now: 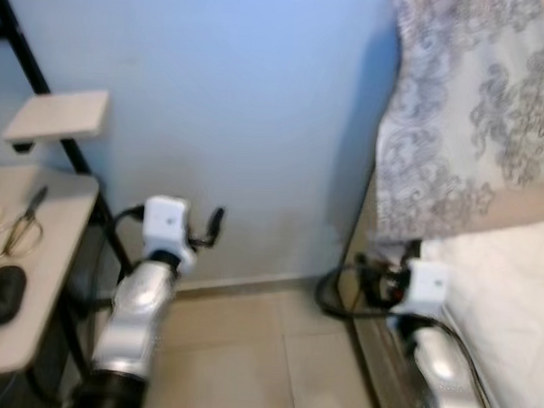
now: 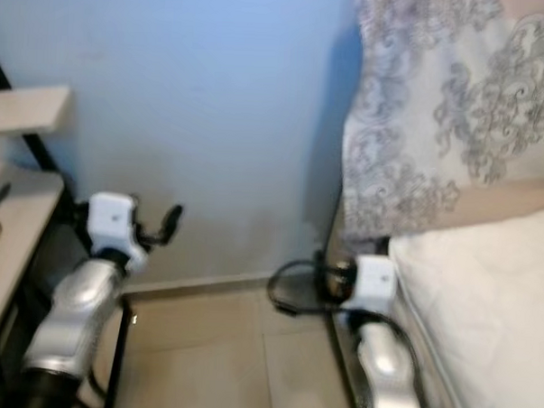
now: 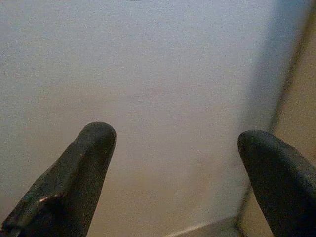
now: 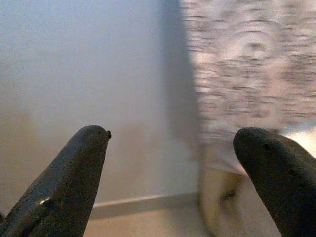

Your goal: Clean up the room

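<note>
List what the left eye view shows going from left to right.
Scissors on the desk → small shelf → left arm's end effector, held up before the blue wall → right arm's end effector → patterned curtain above the white bed.

I see a matt blue wall (image 1: 257, 122), pale patterned cloth (image 1: 475, 113), smooth beige floor tiles (image 1: 247, 356), glossy silver metal arms, and matt light wooden shelves (image 1: 46, 203)

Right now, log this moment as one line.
left gripper: open, empty, facing wall | right gripper: open, empty, beside bed | scissors on desk
</note>
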Motion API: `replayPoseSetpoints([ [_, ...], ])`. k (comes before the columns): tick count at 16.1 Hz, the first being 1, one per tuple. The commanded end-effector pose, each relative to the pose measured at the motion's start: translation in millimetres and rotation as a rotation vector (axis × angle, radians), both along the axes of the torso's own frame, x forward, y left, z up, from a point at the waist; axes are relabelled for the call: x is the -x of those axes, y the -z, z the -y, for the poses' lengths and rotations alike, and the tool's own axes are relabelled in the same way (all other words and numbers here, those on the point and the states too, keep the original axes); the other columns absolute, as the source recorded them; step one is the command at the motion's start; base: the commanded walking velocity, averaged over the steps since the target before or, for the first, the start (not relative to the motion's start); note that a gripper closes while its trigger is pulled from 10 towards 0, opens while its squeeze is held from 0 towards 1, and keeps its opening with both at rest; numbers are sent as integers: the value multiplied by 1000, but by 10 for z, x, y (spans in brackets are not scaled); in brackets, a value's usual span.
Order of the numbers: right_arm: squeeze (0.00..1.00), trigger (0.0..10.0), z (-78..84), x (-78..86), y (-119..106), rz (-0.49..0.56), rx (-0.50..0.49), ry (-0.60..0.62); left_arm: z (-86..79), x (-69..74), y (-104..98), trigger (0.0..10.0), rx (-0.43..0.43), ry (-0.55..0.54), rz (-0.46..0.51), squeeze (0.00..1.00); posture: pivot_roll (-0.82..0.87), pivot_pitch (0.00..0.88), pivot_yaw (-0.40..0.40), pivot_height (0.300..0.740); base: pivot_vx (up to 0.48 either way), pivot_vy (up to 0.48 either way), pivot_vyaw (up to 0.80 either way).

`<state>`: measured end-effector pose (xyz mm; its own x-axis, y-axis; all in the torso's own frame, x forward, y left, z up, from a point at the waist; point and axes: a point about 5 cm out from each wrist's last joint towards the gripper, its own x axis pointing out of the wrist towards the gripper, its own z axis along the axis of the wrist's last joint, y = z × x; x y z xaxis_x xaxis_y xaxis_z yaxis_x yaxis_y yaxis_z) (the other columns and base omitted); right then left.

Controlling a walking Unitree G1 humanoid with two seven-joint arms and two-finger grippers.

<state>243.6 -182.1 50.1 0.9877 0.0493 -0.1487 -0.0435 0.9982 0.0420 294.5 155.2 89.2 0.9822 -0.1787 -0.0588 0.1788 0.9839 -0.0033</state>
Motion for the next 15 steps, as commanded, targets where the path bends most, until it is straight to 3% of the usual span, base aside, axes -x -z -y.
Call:
replayPoseSetpoints([
  [1,0,10000,-11,-30,-33,8,-3,1,-37,-18,-15,10000,-8,-4,8,0,-94,0,29,740,0,0,-731],
  [15,0,10000,-11,-30,-33,8,-3,1,-37,-18,-15,10000,-8,-4,8,0,-94,0,29,740,0,0,-731],
])
